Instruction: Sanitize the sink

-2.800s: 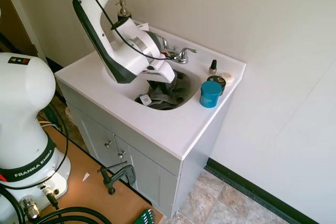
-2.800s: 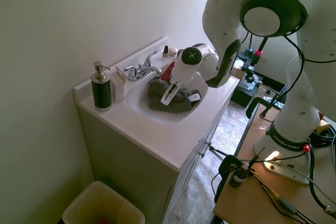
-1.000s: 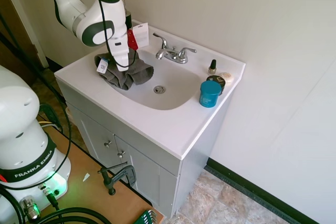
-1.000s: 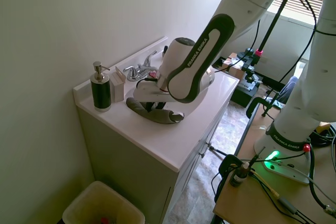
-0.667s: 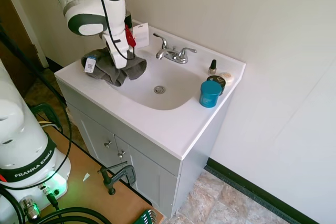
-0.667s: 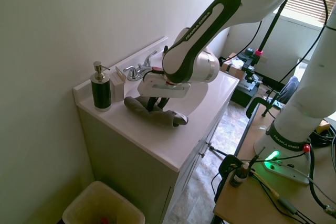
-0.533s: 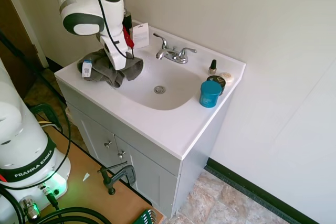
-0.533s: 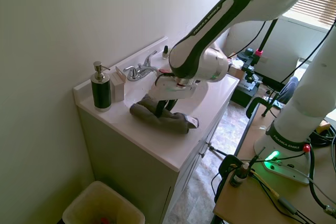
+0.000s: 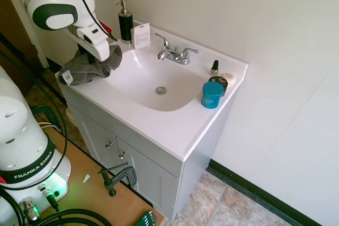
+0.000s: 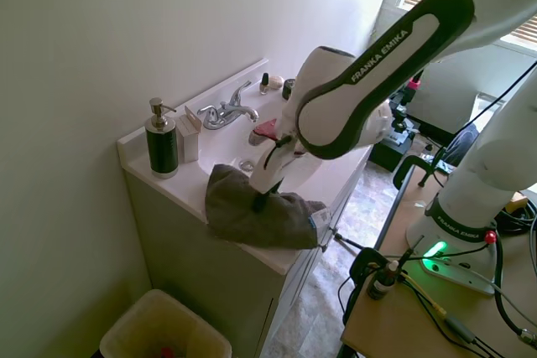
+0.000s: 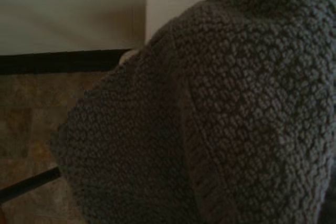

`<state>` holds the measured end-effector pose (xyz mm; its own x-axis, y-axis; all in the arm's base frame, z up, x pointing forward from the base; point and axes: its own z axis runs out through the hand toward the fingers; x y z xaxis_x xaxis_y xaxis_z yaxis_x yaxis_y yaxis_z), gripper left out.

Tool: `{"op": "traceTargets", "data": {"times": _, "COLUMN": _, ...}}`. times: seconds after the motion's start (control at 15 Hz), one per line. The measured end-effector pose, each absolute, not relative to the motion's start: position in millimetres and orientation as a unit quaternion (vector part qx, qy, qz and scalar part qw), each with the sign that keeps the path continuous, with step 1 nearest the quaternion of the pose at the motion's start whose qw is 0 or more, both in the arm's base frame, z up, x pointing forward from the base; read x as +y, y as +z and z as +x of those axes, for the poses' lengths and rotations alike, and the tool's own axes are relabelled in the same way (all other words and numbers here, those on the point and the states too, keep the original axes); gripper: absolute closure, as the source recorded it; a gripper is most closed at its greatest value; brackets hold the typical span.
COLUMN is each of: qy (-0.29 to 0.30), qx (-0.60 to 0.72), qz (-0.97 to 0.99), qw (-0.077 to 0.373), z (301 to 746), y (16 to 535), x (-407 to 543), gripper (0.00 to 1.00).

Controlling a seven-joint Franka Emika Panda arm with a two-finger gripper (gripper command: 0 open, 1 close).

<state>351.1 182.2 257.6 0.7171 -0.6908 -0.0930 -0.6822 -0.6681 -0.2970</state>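
One grey towel (image 9: 87, 70) is clamped in the hand (image 10: 262, 199) and is draped over the front corner of the sink (image 9: 175, 125) counter edge.

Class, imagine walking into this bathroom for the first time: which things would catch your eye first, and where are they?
The white robot arm's gripper pinches a gray towel draped over the front corner of the white sink. A teal jar stands beside the basin, and a dark soap dispenser stands at the back corner, by the wall.
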Motion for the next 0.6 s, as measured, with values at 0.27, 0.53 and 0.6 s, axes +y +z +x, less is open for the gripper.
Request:
{"op": "traceTargets", "data": {"times": 0.27, "qy": -0.024, "qx": 0.381, "qz": -0.912, "qw": 0.152, "z": 357, "y": 270, "x": 173, "gripper": 0.00}}
{"op": "traceTargets", "data": {"times": 0.53, "qy": -0.039, "qx": 0.378, "qz": -0.914, "qw": 0.144, "z": 364, "y": 290, "x": 159, "gripper": 0.00}}
{"op": "traceTargets", "data": {"times": 0.6, "qy": -0.047, "qx": 0.381, "qz": -0.912, "qw": 0.142, "z": 367, "y": 299, "x": 150, "gripper": 0.00}}
